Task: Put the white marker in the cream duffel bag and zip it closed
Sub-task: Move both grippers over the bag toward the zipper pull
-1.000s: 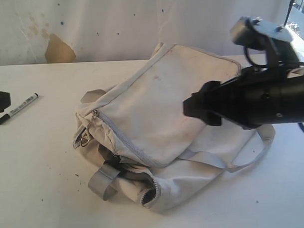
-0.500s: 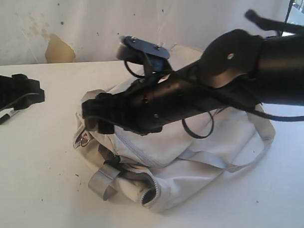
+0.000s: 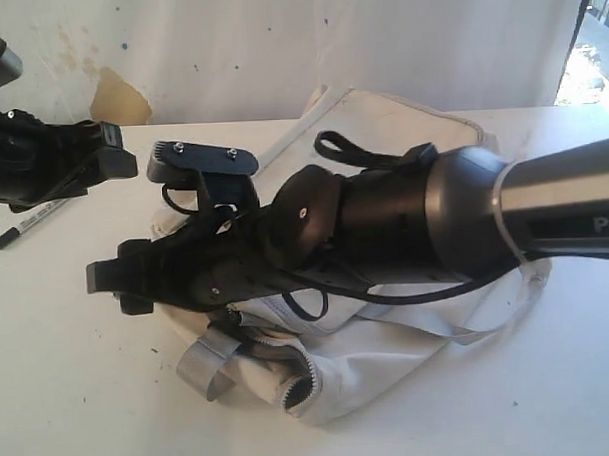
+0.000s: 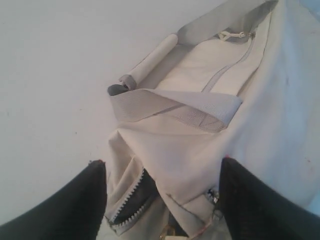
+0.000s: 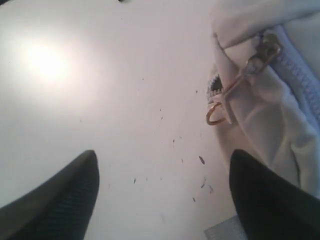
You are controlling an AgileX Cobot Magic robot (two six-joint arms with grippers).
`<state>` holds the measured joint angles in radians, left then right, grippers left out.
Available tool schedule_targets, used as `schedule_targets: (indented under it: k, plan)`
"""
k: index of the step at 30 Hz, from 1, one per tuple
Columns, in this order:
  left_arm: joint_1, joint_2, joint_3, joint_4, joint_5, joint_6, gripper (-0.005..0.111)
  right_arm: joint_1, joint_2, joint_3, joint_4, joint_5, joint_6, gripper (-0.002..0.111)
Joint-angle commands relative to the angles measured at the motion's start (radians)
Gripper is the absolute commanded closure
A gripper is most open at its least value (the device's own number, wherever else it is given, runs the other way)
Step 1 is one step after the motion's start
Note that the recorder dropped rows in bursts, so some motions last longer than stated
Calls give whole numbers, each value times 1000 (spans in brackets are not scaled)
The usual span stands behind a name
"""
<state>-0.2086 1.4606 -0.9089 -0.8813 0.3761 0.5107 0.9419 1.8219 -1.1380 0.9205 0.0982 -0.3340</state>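
The right hand [image 5: 164,167] gaped empty beside the zipper pull [image 5: 260,55] of the cream duffel bag [image 3: 388,330], which looked soft and floppy. The left hand [image 4: 162,167], also open, hovered near the white marker [image 3: 29,224] lying on the counter [image 3: 80,396]. The marker looked light, rigid and likely slick, so it was best pinched mid-barrel.

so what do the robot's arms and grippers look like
Both are matt black: the left arm and the right arm. The right one carries a silver band, white lettering, looping black cables and a screwed camera bracket. The right gripper has dark textured fingers.
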Motion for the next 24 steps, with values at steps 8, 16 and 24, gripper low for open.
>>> schedule_targets:
  k: [8,16,24]
  plan:
    - [-3,153,-116,-75,119,1,37,47,43,-14,30,-105,76,41]
    - [-3,258,-199,-75,223,-47,37,45,45,-14,30,-127,110,41]
    - [1,297,-201,-37,241,-113,28,45,84,-12,30,-39,112,41]
